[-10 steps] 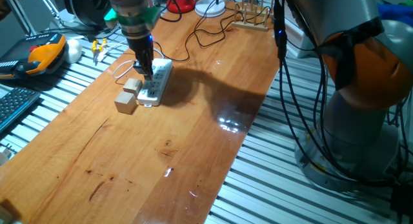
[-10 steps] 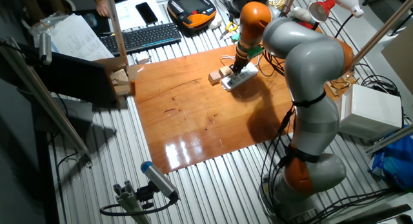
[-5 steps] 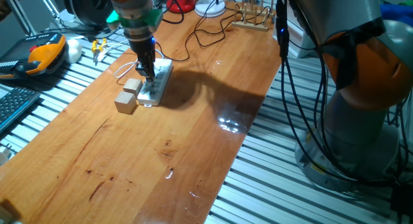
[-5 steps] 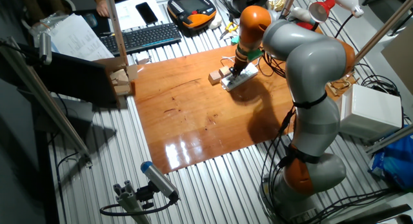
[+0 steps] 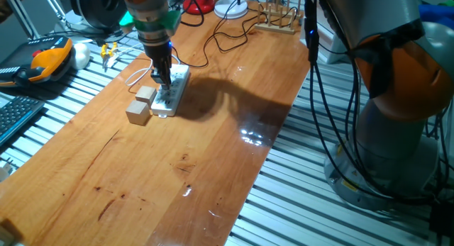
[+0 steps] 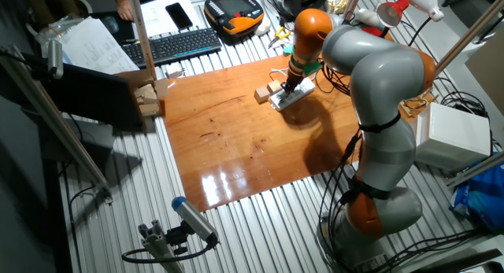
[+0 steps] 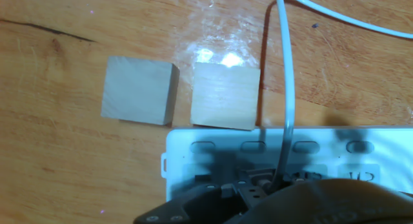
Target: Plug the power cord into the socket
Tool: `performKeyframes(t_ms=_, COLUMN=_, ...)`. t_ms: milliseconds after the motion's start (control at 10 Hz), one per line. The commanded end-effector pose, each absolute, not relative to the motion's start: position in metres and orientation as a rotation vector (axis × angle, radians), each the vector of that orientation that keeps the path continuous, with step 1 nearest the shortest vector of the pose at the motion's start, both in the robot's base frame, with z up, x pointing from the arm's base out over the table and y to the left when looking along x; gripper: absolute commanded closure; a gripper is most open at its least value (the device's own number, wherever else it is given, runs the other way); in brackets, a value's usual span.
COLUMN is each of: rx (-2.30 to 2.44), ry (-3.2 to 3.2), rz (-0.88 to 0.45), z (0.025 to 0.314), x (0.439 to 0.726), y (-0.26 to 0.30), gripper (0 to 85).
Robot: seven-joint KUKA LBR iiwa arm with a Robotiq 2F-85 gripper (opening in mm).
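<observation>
We reach our arm across from its base, the orange wrist bent so the gripper (image 5: pixel 164 81) points straight down, low over the surface. Our jaws stand close together; whether they clamp anything, we cannot tell from these views.

White socket (image 5: pixel 170 92) flat on table, white power cord (image 7: pixel 287 88) rising from it

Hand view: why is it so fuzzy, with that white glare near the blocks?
Hand view: the camera sits very close, so the socket and dark pincer blur; a lamp's reflection glares off the table. One fixed view: similar glare, arm shadow beside the socket.
</observation>
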State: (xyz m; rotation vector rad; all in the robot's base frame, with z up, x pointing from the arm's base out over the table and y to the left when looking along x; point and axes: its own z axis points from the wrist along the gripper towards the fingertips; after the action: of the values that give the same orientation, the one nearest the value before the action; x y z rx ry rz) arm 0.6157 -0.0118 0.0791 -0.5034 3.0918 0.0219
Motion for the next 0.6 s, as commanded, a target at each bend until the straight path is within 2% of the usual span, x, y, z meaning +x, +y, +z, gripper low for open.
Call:
performKeyframes(t_ms=0, rx=-0.503, ry=3.091, rz=0.027, z=0.0781, x=0.6154, y=-0.013, gripper=85.0)
performKeyframes(t_ms=500, rx=-0.491, ry=3.093, rz=0.029, z=0.0751, x=0.6137, y=-0.0098, gripper=85.0)
